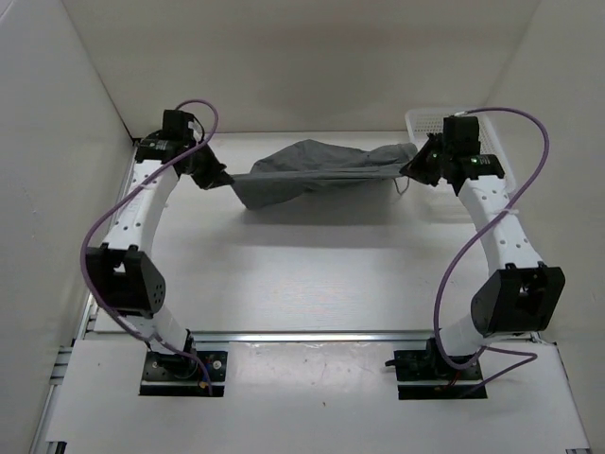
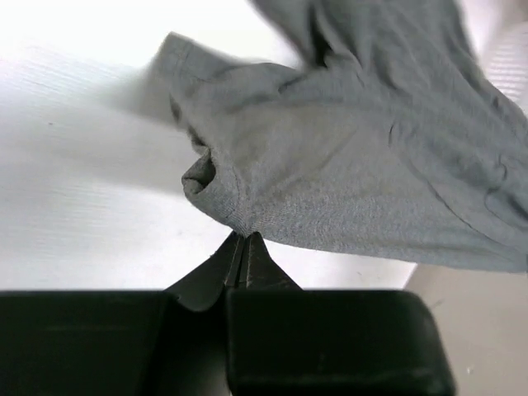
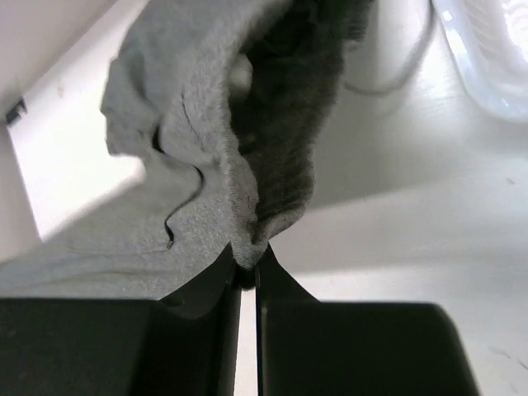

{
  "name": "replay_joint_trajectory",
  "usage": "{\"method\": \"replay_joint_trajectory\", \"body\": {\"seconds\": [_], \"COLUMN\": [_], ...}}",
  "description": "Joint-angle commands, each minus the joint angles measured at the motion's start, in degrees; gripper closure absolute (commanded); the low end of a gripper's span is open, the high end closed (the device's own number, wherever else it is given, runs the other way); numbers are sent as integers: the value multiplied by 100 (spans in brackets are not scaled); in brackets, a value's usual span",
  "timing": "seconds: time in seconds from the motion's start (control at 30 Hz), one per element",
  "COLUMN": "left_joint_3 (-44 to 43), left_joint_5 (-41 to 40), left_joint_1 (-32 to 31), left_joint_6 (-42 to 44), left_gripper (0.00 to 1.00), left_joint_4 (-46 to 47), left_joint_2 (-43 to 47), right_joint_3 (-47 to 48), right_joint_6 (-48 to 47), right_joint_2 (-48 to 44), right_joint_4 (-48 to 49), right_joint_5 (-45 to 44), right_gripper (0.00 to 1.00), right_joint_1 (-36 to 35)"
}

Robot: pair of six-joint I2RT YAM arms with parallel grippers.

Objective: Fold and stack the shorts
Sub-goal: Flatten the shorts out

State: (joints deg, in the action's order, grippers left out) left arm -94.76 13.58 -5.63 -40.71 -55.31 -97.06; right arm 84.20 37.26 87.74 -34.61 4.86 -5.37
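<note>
**Grey shorts, held at both ends: opening step of the fold, cloth being spread.**
The left gripper (image 2: 245,247) was pinched fully closed on one edge of the shorts (image 1: 312,175), and the right gripper (image 3: 246,268) was clamped likewise on the opposite edge, with a white basket (image 1: 421,121) just beyond it. The garment hung stretched between the two grippers, sagging toward the table (image 1: 312,274). Both arms reached forward, elbows bowed outward and wrists turned inward. The next move probably called for matched tension and a flat lay-down.

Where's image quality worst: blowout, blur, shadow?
Left wrist: table blown out white at top left, shorts sharp low down, softer toward the top. Right wrist: basket overexposed and blurry, inner fold of the shorts in dark shadow. Top external: even light, faint shadow under the shorts.
</note>
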Motion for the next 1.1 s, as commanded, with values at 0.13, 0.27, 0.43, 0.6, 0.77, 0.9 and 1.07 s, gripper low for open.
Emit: {"method": "replay_joint_trajectory", "body": {"seconds": [0.13, 0.27, 0.43, 0.6, 0.77, 0.9, 1.07], "left_joint_3": [1799, 3462, 3474, 3280, 3280, 3280, 3280], "left_joint_5": [-119, 74, -224, -295, -295, -295, -295], "left_joint_1": [-358, -553, -676, -676, -729, -782, -782], "left_joint_6": [-77, -192, -139, -86, -86, -86, -86], "left_gripper": [90, 90, 90, 90, 90, 90, 90], "left_joint_4": [27, 547, 547, 547, 547, 547, 547], "left_joint_2": [1249, 1067, 837, 908, 785, 785, 785], "right_joint_3": [-1878, -3224, -3700, -4341, -5246, -5195, -4826], "right_joint_6": [-449, -395, -131, 282, 869, 871, 923], "right_joint_2": [-890, -943, -1241, -1760, -1683, -1401, -726], "right_joint_4": [-1127, -855, -723, -162, 1119, 1474, 1895], "right_joint_5": [-670, -566, -39, 575, 1192, 1087, 964], "right_gripper": [85, 19, 3, 1, 2, 3, 8], "right_joint_1": [106, 255, 387, 387, 387, 387, 387]}}
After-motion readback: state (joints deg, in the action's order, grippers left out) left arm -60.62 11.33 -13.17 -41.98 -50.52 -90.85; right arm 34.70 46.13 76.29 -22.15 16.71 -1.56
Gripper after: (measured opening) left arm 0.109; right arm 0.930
